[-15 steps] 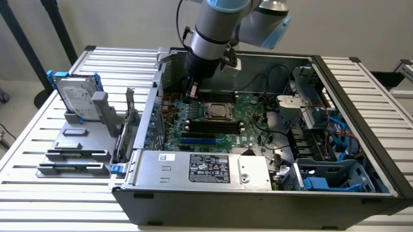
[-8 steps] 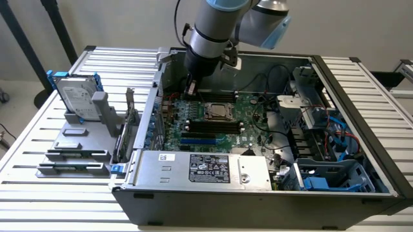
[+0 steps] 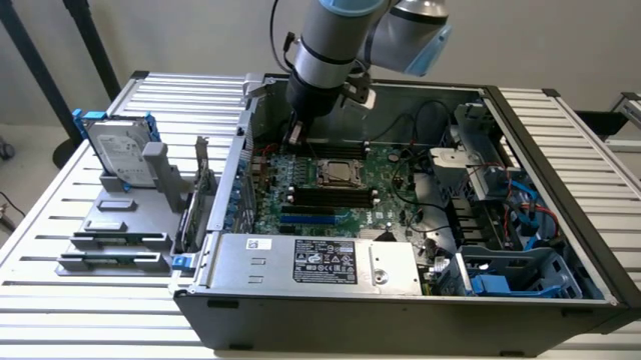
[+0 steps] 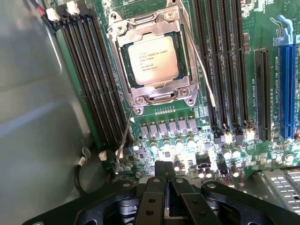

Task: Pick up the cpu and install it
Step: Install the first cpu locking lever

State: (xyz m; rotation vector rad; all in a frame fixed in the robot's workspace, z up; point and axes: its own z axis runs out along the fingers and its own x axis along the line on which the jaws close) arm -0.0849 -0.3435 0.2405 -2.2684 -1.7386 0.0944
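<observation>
The cpu (image 4: 153,59) is a small square chip with a silvery top plate. It lies flat in the motherboard socket (image 4: 140,96), with the socket's metal frame around its edges. In the exterior view the cpu (image 3: 338,174) sits mid-board inside the open computer case (image 3: 401,304). My gripper (image 4: 164,169) is shut with nothing between its fingers. It hangs above the board a short way from the socket, not touching the chip. In the exterior view the gripper (image 3: 294,136) points down near the case's back left corner.
Black memory slots (image 4: 89,79) flank the socket, and thin wire levers (image 4: 124,136) stick out beside it. A blue slot (image 4: 287,79) lies further off. Outside the case stand a hard drive in a blue bracket (image 3: 118,154) and memory sticks (image 3: 115,259). The power supply (image 3: 311,262) fills the front left of the case.
</observation>
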